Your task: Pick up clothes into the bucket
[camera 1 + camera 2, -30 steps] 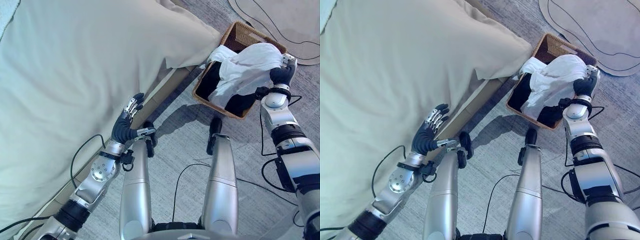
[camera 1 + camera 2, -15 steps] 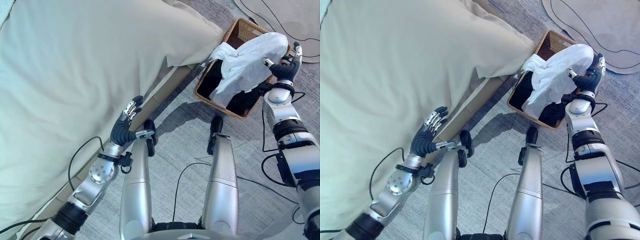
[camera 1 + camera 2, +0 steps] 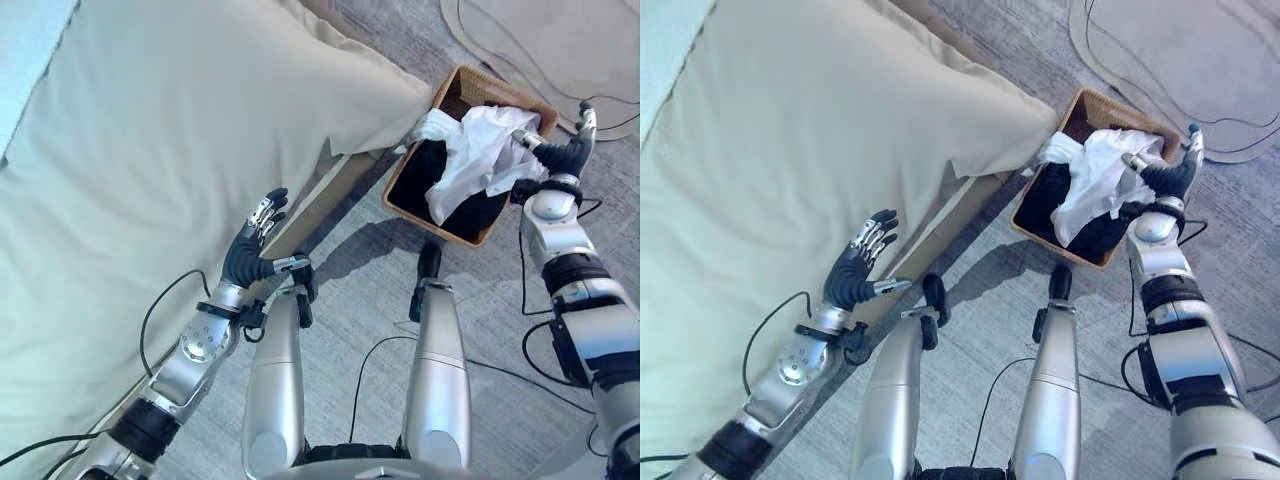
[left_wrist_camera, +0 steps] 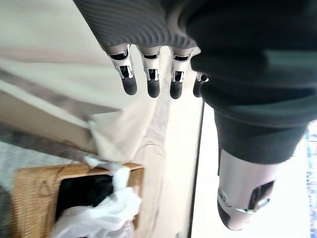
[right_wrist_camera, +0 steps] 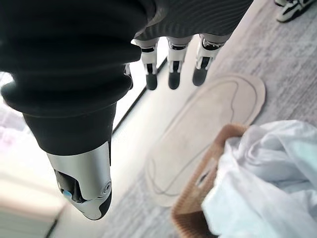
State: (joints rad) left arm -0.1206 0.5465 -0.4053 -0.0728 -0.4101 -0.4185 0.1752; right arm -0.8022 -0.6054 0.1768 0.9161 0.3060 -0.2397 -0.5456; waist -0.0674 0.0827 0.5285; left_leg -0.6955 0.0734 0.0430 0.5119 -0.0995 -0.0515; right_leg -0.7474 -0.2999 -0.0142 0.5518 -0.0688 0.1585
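Note:
A woven wicker basket (image 3: 452,92) stands on the grey carpet beside the bed, with dark clothes (image 3: 428,170) inside. A white garment (image 3: 470,152) lies crumpled on top of them, one end hanging over the basket's near-left rim. My right hand (image 3: 565,150) hovers at the basket's right edge, fingers straight and spread, holding nothing; its wrist view has the white garment (image 5: 267,173) below the fingers (image 5: 172,64). Down by the bed's edge, my left hand (image 3: 252,252) is raised with fingers straight and empty.
A large bed with a beige cover (image 3: 170,160) fills the left side; its wooden frame (image 3: 320,190) runs diagonally toward the basket. A light rug (image 3: 540,40) lies beyond the basket. Shoes (image 5: 296,9) sit on the floor far off.
My right hand has opened and let go of the white garment, which has dropped lower into the basket. The camera shifted slightly. The left hand rose slightly.

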